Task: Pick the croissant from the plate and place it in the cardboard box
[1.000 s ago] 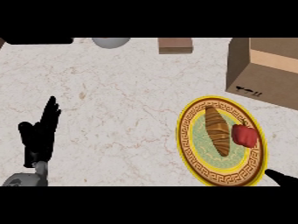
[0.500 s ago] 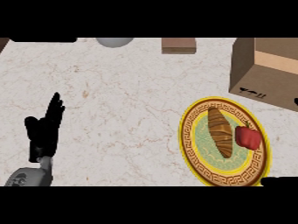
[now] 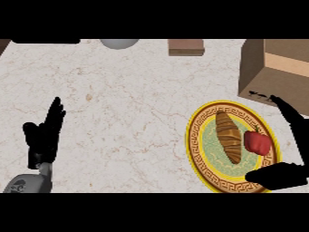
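We note the right hand (image 3: pixel 302 149) spread wide at the plate's (image 3: pixel 204 168) lower-right rim, fingers straight; croissant (image 3: pixel 228 137) unobscured; left hand (image 3: pixel 44 136) resting open, lower left.

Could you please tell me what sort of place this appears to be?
Probably a kitchen counter: a pale marble-like counter top holds a yellow-rimmed plate with a croissant and a red fruit, beside a cardboard box.

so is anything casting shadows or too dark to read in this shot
Head view: light is flat and even, with no clear cast shadows on the counter. Both black hands, left hand and right hand, read as featureless silhouettes. The croissant, plate and cardboard box show clearly, without glare.
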Action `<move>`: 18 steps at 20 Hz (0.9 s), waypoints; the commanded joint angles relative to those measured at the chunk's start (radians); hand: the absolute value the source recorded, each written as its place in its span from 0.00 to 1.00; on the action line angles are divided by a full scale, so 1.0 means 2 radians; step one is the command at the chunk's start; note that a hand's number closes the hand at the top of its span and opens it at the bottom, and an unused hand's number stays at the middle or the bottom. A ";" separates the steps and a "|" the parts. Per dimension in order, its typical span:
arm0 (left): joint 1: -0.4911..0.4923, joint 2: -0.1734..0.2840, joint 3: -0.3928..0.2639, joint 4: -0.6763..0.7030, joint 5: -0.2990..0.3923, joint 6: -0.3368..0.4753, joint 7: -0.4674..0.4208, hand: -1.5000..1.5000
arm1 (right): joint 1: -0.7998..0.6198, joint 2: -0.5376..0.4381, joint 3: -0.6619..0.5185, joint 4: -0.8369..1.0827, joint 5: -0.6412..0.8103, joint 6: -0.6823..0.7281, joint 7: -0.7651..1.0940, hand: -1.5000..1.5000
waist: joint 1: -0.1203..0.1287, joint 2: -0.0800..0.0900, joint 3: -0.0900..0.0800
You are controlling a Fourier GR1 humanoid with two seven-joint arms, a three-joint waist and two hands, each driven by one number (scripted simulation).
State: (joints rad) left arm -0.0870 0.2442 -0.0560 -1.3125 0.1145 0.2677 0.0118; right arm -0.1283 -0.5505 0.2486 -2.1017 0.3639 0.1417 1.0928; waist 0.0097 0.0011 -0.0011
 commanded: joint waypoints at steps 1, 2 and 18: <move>0.018 -0.009 -0.009 -0.022 -0.013 0.007 0.007 0.50 | -0.051 0.026 0.008 0.031 -0.002 0.037 0.080 0.00 | 0.000 -0.001 0.000; 0.008 -0.021 -0.002 0.006 -0.018 0.016 -0.012 0.50 | -0.026 0.048 0.022 0.041 0.019 0.014 0.046 0.00 | -0.003 0.000 0.000; -0.018 -0.015 0.021 0.014 -0.017 0.005 0.006 0.50 | -0.064 0.098 0.021 0.079 0.060 0.056 0.108 0.00 | -0.007 -0.001 0.000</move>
State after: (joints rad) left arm -0.1123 0.2166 -0.0266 -1.2927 0.0871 0.2661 0.0178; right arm -0.2590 -0.3641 0.3105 -1.9171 0.4886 0.1849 1.1429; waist 0.0025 -0.0002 -0.0008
